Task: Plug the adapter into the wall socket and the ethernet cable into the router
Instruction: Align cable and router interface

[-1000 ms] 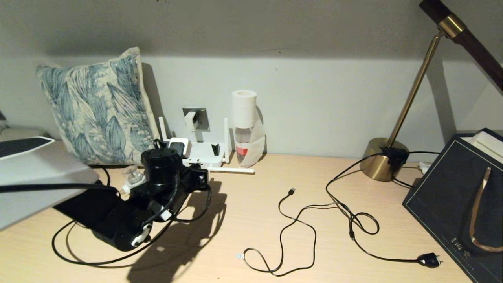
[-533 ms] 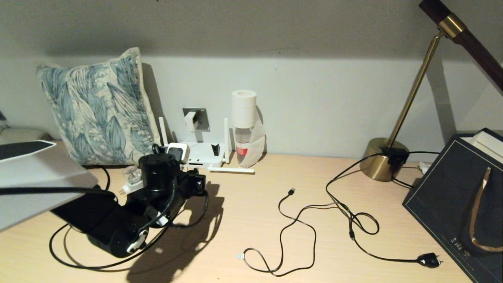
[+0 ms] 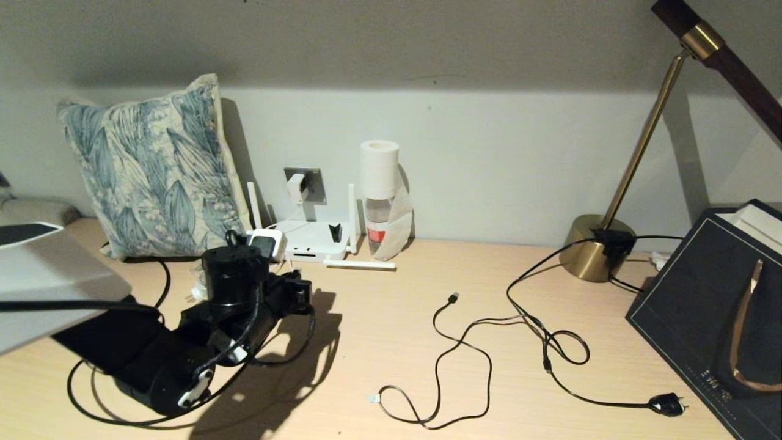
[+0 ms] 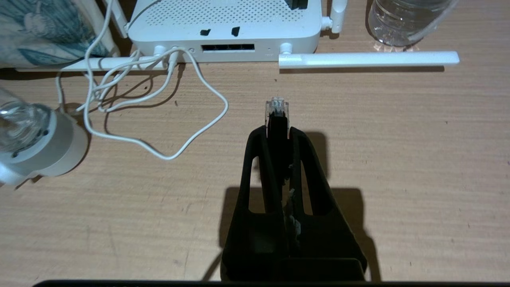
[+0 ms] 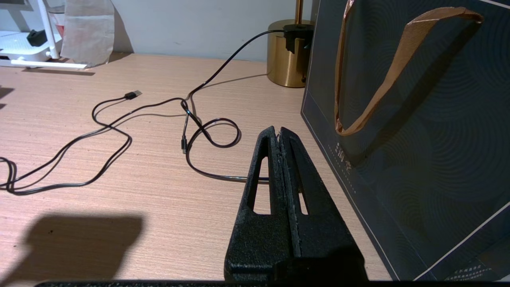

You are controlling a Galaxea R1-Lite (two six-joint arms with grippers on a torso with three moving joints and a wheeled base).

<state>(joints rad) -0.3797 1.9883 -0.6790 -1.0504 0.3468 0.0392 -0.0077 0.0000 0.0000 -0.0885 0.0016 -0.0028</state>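
Clamping the ethernet cable (image 4: 277, 115) by its clear clip, the left gripper (image 4: 277, 133) faces the router's (image 4: 227, 24) dark ports across bare woodgrain desk (image 4: 398, 159), one looped white cord (image 4: 159, 115) beside it (right gripper (image 5: 280, 137) pinched shut, empty, beside a dark bag (image 5: 418, 119)).

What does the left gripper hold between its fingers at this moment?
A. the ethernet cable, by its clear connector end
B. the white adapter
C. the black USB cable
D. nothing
A: in the left wrist view the left gripper is shut on the ethernet cable, with the clear connector pointing toward the router.
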